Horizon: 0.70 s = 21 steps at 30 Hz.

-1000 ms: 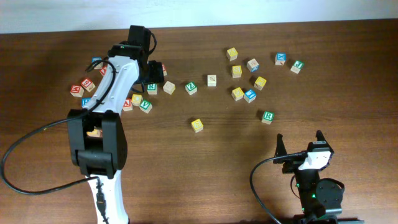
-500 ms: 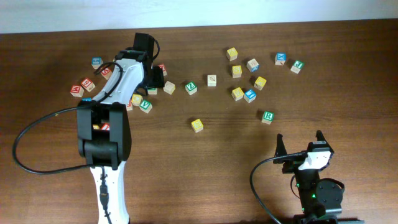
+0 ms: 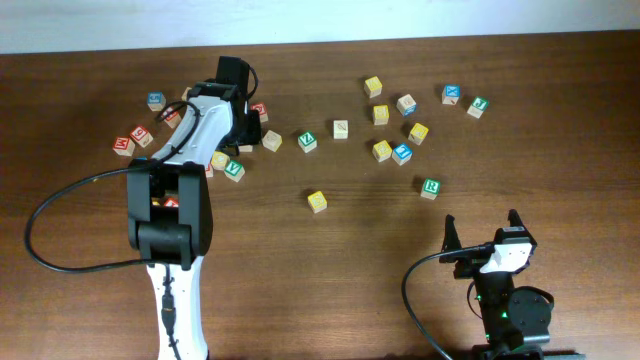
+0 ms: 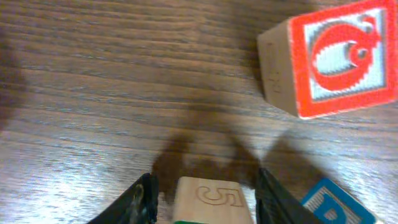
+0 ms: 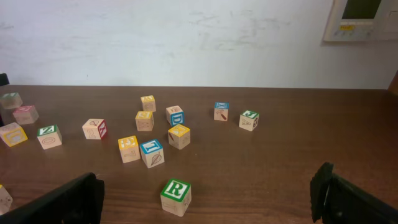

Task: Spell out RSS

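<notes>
2 pincers differ. The left pincer (image 4: 205, 198), at 10 o'clock on the worktop (image 3: 300, 290), stands half closed astride a wooden cube (image 4: 214, 200), with a sliver of gap on one side, not clamped. The right pincer (image 3: 482, 226), at 5 o'clock, gapes wide and holds nothing. The green R cube (image 3: 430, 187) sits at 3 o'clock, and a yellow cube (image 3: 317, 201) lies near centre.

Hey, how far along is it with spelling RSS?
Nothing looks done: no cubes are lined up yet. In hand: the left gripper straddles a wooden cube; a firm grip isn't clear. Left: the green R cube sits untouched before the open right gripper, and the row is not yet built.
</notes>
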Motion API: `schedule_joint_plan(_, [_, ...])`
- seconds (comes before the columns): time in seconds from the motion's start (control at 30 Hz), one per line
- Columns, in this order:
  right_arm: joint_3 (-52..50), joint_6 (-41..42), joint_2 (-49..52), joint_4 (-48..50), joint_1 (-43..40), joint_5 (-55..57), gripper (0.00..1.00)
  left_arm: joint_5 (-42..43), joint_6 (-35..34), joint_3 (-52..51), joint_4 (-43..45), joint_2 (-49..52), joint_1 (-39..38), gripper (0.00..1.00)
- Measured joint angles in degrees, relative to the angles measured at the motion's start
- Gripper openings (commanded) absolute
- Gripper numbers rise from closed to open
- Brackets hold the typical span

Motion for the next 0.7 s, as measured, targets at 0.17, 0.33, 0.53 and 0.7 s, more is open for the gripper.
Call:
schedule_joint_plan(0.17, [0.0, 0.02, 0.0, 0.0, 0.0, 0.0, 0.98, 1.16, 0.0, 0.0, -0.11, 0.02, 0.02, 0.3])
schedule_joint_plan(0.33, [0.0, 0.02, 0.0, 0.0, 0.0, 0.0, 0.98, 1.55, 0.0, 0.0, -0.13, 0.02, 0.0, 0.28])
schedule_joint_plan(0.53, [0.0, 0.04, 0.0, 0.0, 0.0, 0.0, 0.98, 1.57, 0.0, 0.02, -0.31, 0.02, 0.0, 0.22])
schedule_joint_plan(0.7, [0.02, 0.0, 0.0, 0.0, 0.0, 0.0, 0.98, 1.55, 0.0, 0.13, -0.46, 0.02, 0.0, 0.21])
